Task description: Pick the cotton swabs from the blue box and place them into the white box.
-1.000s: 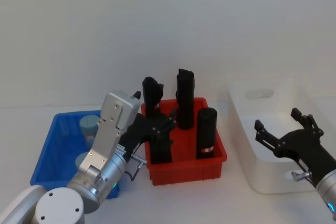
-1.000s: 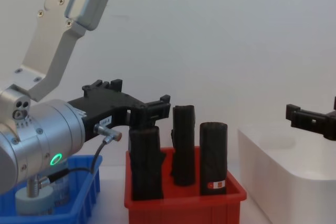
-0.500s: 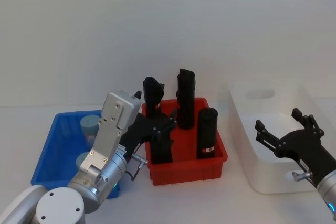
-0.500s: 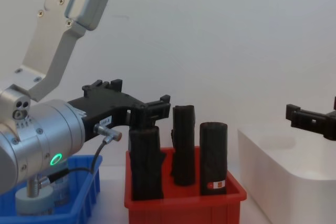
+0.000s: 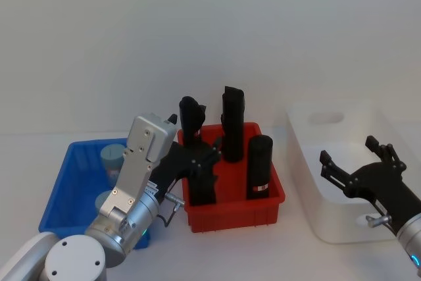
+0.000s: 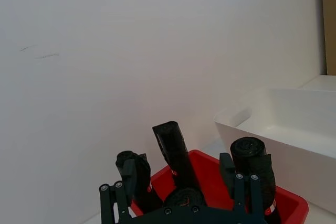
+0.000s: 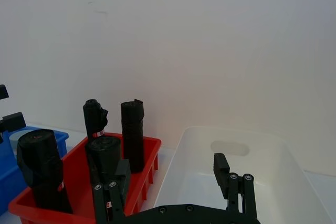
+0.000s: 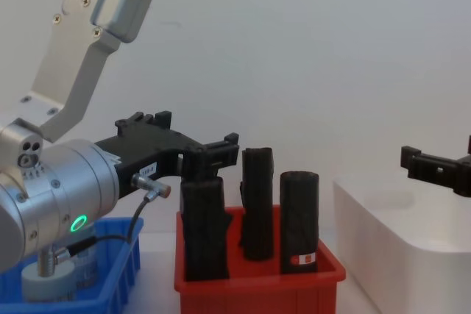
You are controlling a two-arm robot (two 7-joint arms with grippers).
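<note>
Nothing has moved vs. a sec ago: both arms, all three boxes and their contents sit exactly as before.

Red bin (image 5: 233, 210) is mid-table, w/ four black rolls (image 5: 258, 162) standing upright in it. The blue box (image 5: 62, 189) lies left of the red bin. A strip of table shows btwn them, so they don't touch. The cotton swabs (image 5: 112, 156) are in the blue box, left of the red bin. Two jars show, lids up, one toward the back and one nearer the front, the front one partly behind the left arm. Neither is held.

The left gripper (image 8: 191, 131) hangs over the red bin's left side, approx. level w/ the roll tops and aimed across them. Its fingers are spread wide w/ nothing btwn them — touching no jar.

The white box (image 5: 304, 176) stands just right of the red bin, apart from it by a narrow strip of table (image 5: 296, 255). The part of its inside that shows looks bare.

The right gripper (image 5: 347, 149) hovers above the white box's near end, on the side away from the red bin. Its fingers are parted and hold nothing.
</note>
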